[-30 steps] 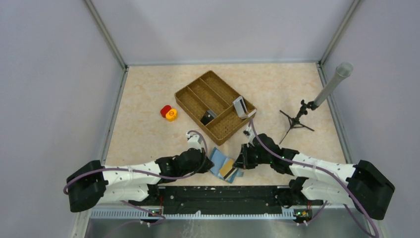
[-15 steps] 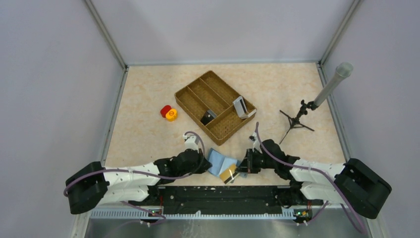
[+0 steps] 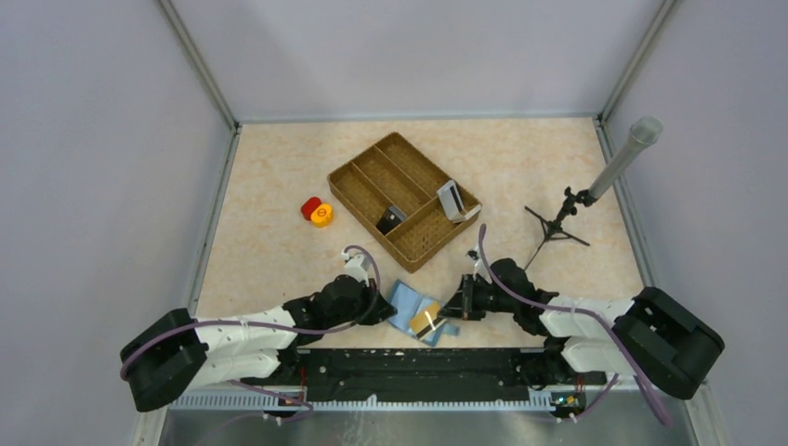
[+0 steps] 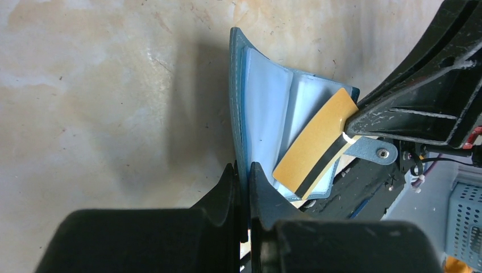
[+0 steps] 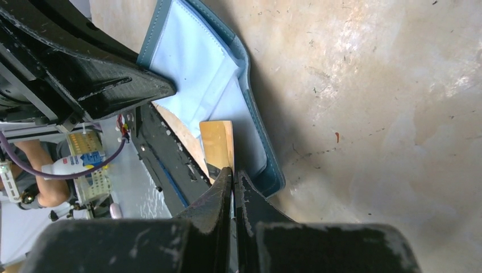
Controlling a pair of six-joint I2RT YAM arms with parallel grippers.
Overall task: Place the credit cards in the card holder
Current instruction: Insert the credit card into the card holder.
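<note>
Well, grey walls [image 3: 93, 139], beige marbled surface [image 3: 279, 186]; my left pincer [image 4: 243, 170] pinches the open teal-blue wallet [image 3: 406, 303], right pincer [image 5: 233, 170] grips a tan striped card [image 3: 426, 321].

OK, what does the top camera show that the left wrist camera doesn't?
Only the top view shows the brown divided tray, the red and yellow round pieces and the tripod. Only the left wrist view shows, close up, the left end effector pinched shut on the edge of the card holder. Both show the open card holder with the tan card over its pale inner panels, gripped by the right end effector.
</note>
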